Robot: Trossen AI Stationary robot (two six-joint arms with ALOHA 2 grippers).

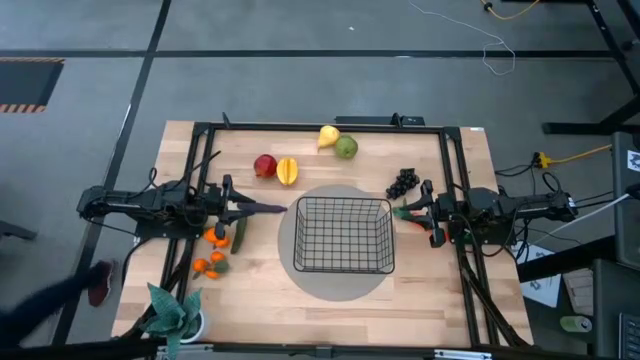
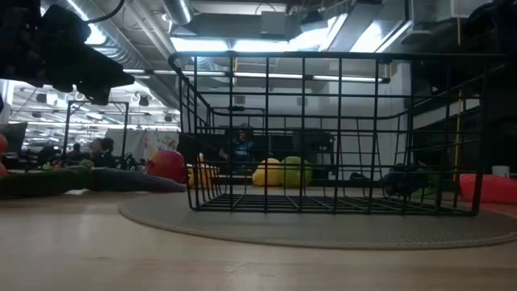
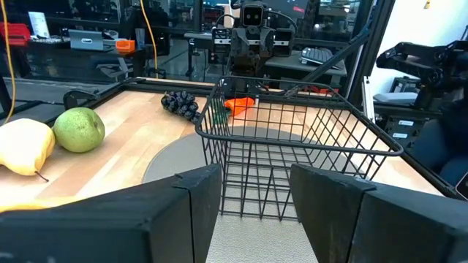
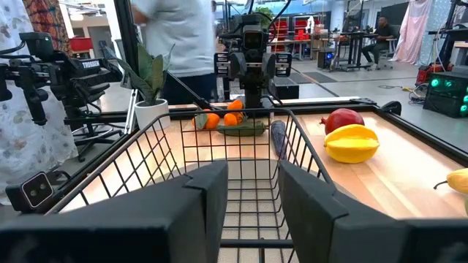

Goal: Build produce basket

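The black wire basket (image 1: 342, 235) stands on a round grey mat (image 1: 340, 285) at the table's middle. My left gripper (image 3: 256, 183) hovers open just left of it, facing it, and my right gripper (image 4: 254, 179) hovers open just right of it. Nothing is between either pair of fingers. A purple eggplant (image 4: 278, 137) lies on the table under the left gripper, a carrot (image 3: 240, 104) under the right one. Oranges (image 1: 215, 238) and a cucumber (image 1: 239, 235) lie at the left. Red pomegranate (image 1: 265, 166), yellow ridged fruit (image 1: 287, 171), pear (image 1: 328, 136), green apple (image 1: 346, 148) and grapes (image 1: 402, 183) lie beyond the basket.
A potted plant (image 1: 175, 312) stands at the table's near left corner. A black frame (image 1: 320, 127) runs along the table's far and side edges. A person (image 4: 183, 36) stands beyond the table's left side. Bare wood lies near the front edge.
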